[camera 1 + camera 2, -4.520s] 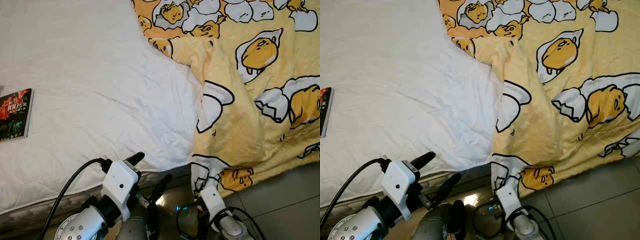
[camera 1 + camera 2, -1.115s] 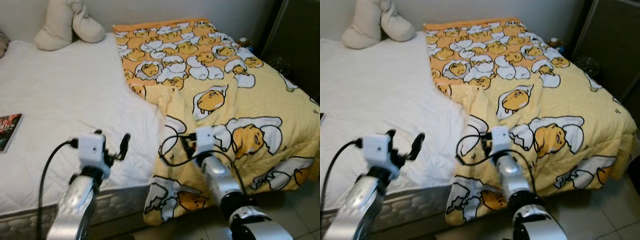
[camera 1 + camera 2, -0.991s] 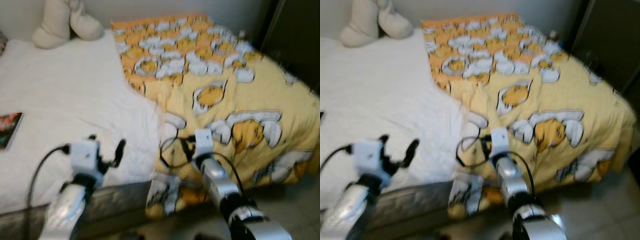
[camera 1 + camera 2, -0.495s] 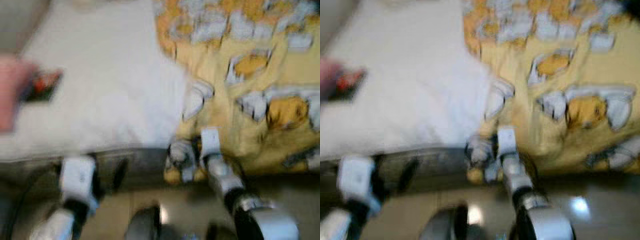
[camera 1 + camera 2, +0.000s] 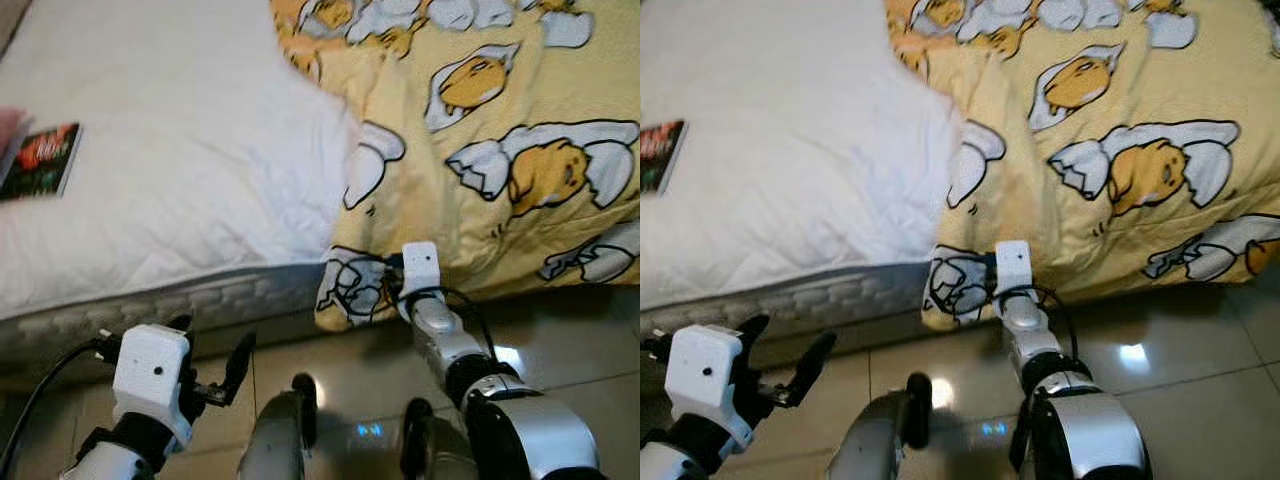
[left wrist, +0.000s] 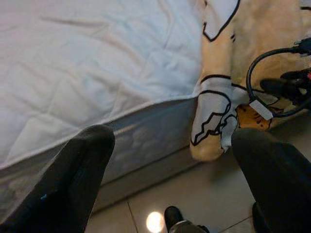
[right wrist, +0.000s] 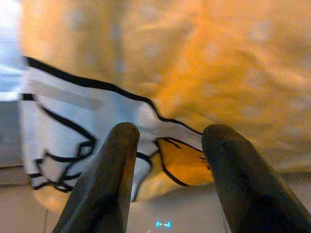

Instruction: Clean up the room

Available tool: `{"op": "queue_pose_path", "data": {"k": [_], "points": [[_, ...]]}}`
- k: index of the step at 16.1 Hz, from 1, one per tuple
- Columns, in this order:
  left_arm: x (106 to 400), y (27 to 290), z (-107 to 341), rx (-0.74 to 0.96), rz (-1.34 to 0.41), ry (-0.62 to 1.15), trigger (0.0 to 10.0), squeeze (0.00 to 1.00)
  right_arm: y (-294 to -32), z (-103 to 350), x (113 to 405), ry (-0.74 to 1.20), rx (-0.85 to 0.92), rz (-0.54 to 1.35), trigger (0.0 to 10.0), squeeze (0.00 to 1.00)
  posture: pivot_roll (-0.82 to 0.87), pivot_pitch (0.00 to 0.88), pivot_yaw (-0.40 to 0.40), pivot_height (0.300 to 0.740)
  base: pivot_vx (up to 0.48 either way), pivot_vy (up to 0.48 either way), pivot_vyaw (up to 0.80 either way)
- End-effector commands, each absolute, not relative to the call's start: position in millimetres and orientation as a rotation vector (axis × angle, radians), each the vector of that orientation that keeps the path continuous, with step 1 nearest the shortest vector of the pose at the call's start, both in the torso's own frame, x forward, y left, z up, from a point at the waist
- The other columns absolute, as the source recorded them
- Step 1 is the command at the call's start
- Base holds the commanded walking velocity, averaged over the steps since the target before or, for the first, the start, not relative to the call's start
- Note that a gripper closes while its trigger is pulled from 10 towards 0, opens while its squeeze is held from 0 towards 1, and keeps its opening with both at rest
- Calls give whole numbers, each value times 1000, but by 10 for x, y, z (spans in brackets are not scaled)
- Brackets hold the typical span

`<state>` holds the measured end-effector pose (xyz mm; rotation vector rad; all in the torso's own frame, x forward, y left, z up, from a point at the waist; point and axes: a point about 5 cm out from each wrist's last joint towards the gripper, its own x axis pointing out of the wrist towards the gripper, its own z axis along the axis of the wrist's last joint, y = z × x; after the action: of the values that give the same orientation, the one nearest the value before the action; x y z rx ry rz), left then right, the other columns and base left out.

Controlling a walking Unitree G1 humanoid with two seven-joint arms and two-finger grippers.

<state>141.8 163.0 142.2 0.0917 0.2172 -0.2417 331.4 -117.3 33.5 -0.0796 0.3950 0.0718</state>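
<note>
One yellow cartoon-print blanket (image 5: 500,150), draped right at the right gripper (image 7: 167,145). One white mattress (image 5: 180,170), ahead of the left gripper (image 5: 215,375). One book (image 5: 40,160) up on it, well beyond that gripper. Two grippers, four black fingers (image 6: 73,179) in all.

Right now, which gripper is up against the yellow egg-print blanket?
The right gripper: it reaches the hanging corner of the yellow egg-print blanket, while the left gripper hangs open over the floor tiles.
</note>
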Motion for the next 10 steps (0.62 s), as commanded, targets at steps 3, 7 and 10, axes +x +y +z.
{"op": "queue_pose_path", "data": {"k": [3,7,10], "points": [[1675,1497,1321,87,-249,178,10000,0,-1217,336,3187,229,-25,113,10000,0,223,225,73,740,0,0,0],[2148,1356,1265,101,-237,79,10000,0,-1562,410,2710,70,-25,43,10000,0,70,21,-17,740,0,0,0],[2516,1189,1226,36,-195,33,10000,0,-1782,631,2534,-40,-65,29,10000,0,-7,0,-18,740,0,-143,0]]}}
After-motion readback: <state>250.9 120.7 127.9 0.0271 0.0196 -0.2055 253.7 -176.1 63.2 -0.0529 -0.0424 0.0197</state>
